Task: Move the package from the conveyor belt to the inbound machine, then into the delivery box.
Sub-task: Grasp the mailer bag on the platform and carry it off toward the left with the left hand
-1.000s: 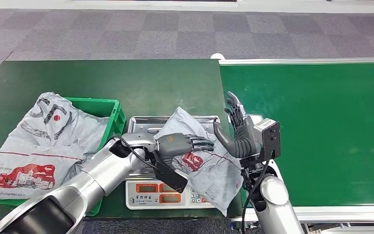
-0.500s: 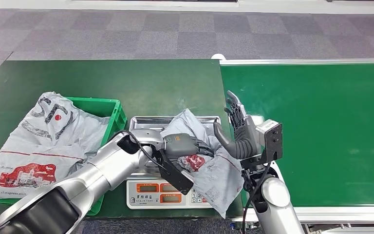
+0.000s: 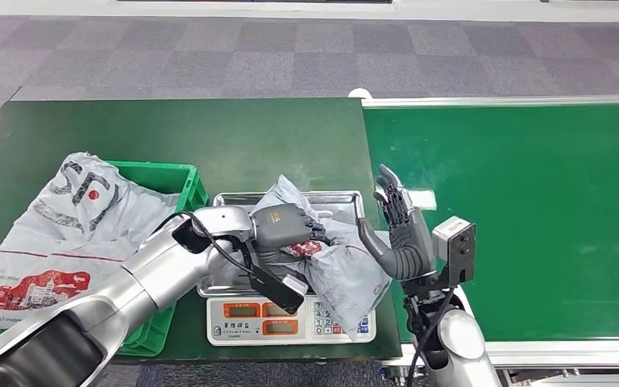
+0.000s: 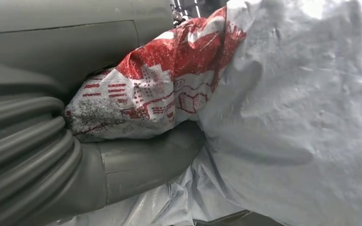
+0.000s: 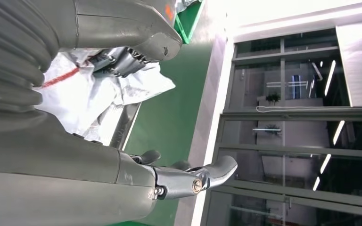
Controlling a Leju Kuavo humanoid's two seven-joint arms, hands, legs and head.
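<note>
Now the wide green conveyor belt [image 3: 532, 218] is running bare along the robot's right, and the dark green table [image 3: 209, 137] is carrying the rest. On the table, the green plastic delivery box [image 3: 179, 179] is sitting at the left with a large grey printed mailer bag [image 3: 64, 234] draped over it, and just beside it the inbound machine, a white weighing scale with a steel tray [image 3: 234, 201] and an orange display, is holding the task's package

That package, a crumpled grey plastic bag with a red print [image 3: 342, 270], is lying on the tray with its near corner hanging over the scale's keypad. The left hand [image 3: 284, 228] is clenching a bunch of the bag's printed part; in the left wrist view the red-printed plastic [image 4: 151, 94] is squeezed between the thumb and the palm. The right hand [image 3: 399, 234] is standing upright with its fingers spread, holding nothing, just beside the bag's right edge

Compared with a second ago, the left hand has gone from lying flat on the bag to gripping it, and it has drawn back toward the box, gathering the bag up and pulling it leftward. The right hand has dropped slightly and is no longer against the bag. By my judgement the weighing stage is over and the carry into the delivery box is beginning
</note>
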